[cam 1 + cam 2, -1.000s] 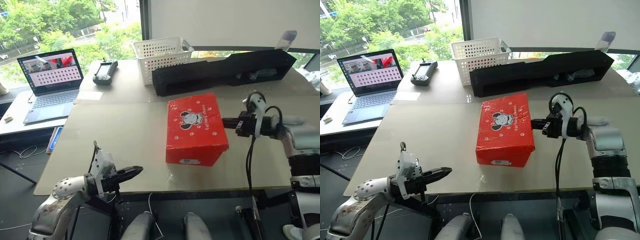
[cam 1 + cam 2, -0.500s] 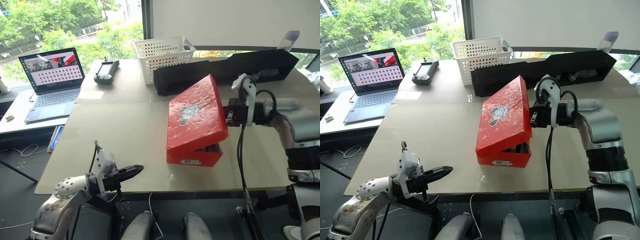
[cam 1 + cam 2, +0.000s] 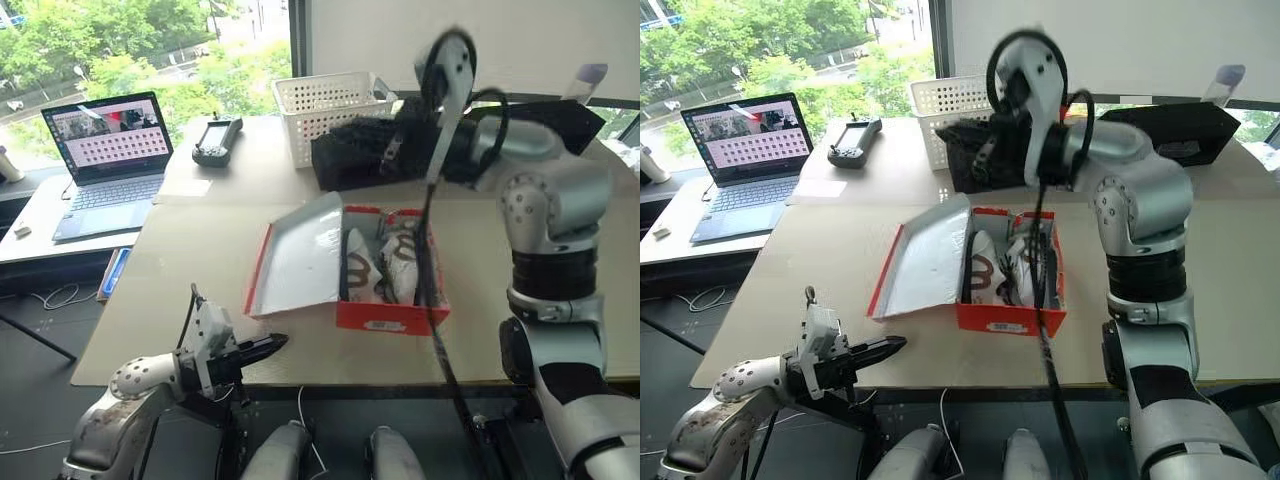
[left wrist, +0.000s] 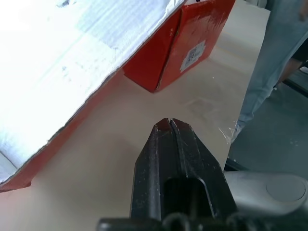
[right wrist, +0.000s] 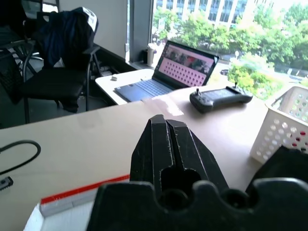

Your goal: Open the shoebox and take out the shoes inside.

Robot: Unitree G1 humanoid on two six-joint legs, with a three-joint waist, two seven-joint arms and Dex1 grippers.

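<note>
The red shoebox (image 3: 390, 317) stands open in the middle of the table. Its lid (image 3: 300, 255) is flipped over to the left, white inside facing up. Two small whitish shoes (image 3: 365, 268) with thin dark straps lie side by side in the box. My right gripper (image 5: 166, 121) is shut and empty, held high above the box's far side and pointing left. At the table's front edge, left of the box and apart from it, my left gripper (image 3: 275, 345) is shut on nothing. In its wrist view the box's labelled corner (image 4: 179, 53) lies ahead of the left gripper (image 4: 169, 120).
A laptop (image 3: 110, 150) sits at the far left on a lower desk. A black controller (image 3: 213, 140), a white perforated basket (image 3: 325, 110) and a long black foam case (image 3: 545, 120) line the back of the table (image 3: 200, 250).
The lid went from closed to half raised to fully open, lying to the left. My right gripper rose and swung left with it, then came off it. The left gripper kept still.
</note>
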